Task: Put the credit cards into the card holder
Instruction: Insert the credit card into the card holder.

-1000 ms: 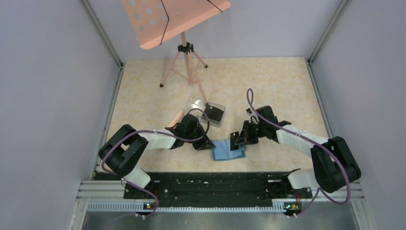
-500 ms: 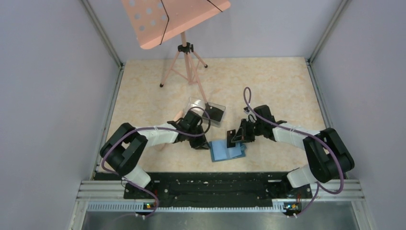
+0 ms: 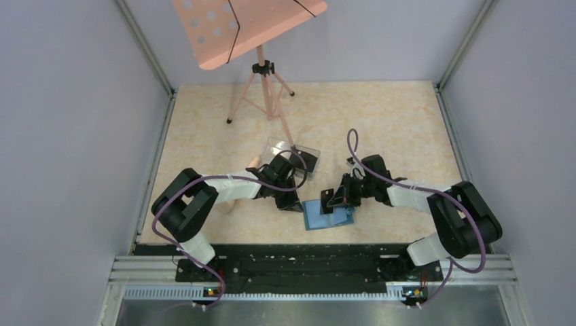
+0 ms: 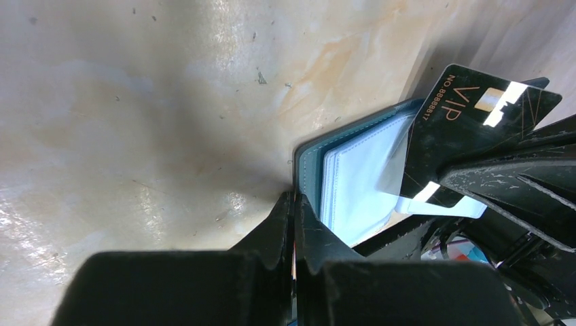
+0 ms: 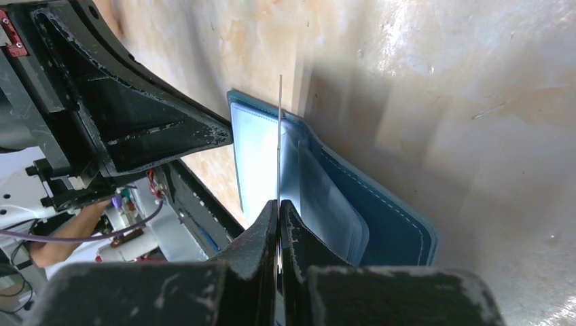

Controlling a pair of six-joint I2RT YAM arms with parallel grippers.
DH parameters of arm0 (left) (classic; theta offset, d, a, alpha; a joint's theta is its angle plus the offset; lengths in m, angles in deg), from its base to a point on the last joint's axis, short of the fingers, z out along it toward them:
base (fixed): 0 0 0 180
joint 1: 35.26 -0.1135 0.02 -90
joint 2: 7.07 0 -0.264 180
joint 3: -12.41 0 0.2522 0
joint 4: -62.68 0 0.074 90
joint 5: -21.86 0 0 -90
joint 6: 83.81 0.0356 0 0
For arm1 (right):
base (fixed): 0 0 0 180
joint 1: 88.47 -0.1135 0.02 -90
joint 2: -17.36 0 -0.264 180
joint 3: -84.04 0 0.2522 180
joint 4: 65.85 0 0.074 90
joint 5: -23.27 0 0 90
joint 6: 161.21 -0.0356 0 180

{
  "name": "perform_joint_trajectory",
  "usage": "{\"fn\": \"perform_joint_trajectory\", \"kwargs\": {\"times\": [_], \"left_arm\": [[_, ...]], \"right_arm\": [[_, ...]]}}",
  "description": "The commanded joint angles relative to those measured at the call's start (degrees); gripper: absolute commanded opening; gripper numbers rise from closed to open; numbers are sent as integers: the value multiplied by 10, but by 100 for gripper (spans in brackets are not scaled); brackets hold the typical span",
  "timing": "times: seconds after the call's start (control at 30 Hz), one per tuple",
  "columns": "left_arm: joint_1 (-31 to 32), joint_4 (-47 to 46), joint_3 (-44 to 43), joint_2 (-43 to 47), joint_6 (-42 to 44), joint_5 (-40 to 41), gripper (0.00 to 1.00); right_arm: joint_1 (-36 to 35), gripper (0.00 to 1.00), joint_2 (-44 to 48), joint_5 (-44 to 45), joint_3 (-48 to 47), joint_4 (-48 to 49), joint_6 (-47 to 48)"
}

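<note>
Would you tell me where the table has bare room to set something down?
Far right of the table, between the tripod and the right wall, is bare; so is the strip left of it. Near centre is crowded: clear box, card holder, left gripper, right gripper with its card.

Place: robot lab test cell
Sides and top of frame: plain grey panels (image 3: 61, 136) enclosing a beige tabletop (image 3: 387, 122)
Bottom of frame: aluminium mounting rail (image 3: 146, 270)

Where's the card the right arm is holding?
Top view, near centre of the table: the credit card is pinched in the right gripper, edge-down over the pale pockets of the open card holder.
</note>
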Motion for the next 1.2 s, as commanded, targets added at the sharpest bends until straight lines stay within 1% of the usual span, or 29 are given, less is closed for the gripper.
{"fn": "perform_joint_trajectory", "kwargs": {"times": [0.0,0.13,0.3,0.43,0.77,1.07,1.17], "left_arm": [[7,40,22,-24,9,44,0],[7,41,20,-27,7,48,0],[7,41,19,-31,7,50,0],[7,43,17,-33,8,51,0],[7,49,5,-39,16,50,0],[8,49,-6,-45,19,44,0],[9,49,-9,-46,19,42,0]], "right_arm": [[0,0,17,-24,13,36,-25],[0,0,26,-30,27,26,-38],[1,0,40,-26,42,-11,-43],[1,0,35,-30,45,-28,-41],[0,0,-24,-48,7,-80,-3],[-7,0,-59,-38,-26,-103,28],[-19,1,-70,-12,-56,-138,47]]}}
